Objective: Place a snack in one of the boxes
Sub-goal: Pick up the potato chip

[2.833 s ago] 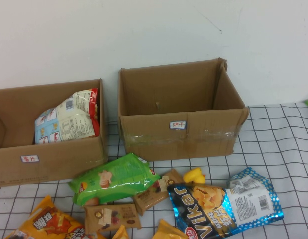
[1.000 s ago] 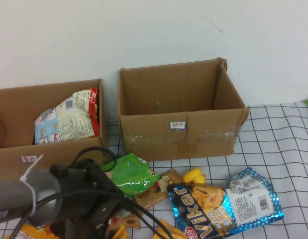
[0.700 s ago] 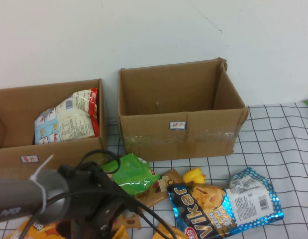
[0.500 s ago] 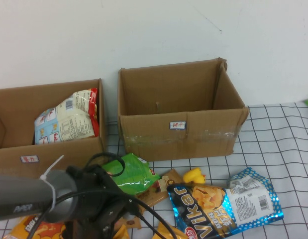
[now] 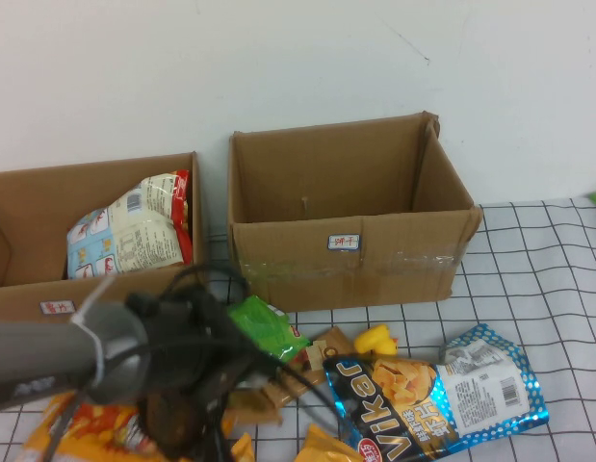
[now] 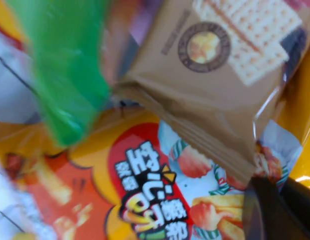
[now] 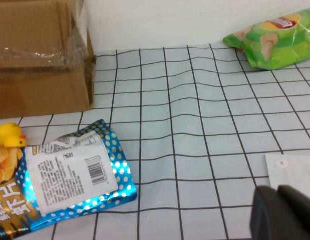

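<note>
The snack, an orange-yellow bag with red-and-white lettering (image 5: 86, 428), lies at the front left of the checked cloth, partly under my left arm. In the left wrist view it (image 6: 144, 200) fills the frame below a brown cracker packet (image 6: 220, 75). My left gripper (image 6: 275, 187) has its fingers closed together at the snack's edge; in the high view it (image 5: 177, 423) is a dark blur over the pile. The low brown box (image 5: 124, 308) with the red-marked label stands behind at the left. My right gripper (image 7: 277, 192) is shut and empty over the cloth, outside the high view.
The low box holds a white-and-red bag (image 5: 134, 231). The taller taped box (image 5: 346, 260) stands at centre. A green bag (image 5: 264, 327), a yellow duck (image 5: 375, 339) and the blue Vikar bag (image 5: 423, 395) lie in front. Another green bag (image 7: 275, 35) lies far right.
My left arm came into view from the left, dropped onto the snack pile, then shifted a little up and right. The orange-yellow bag's outline has changed under it.
</note>
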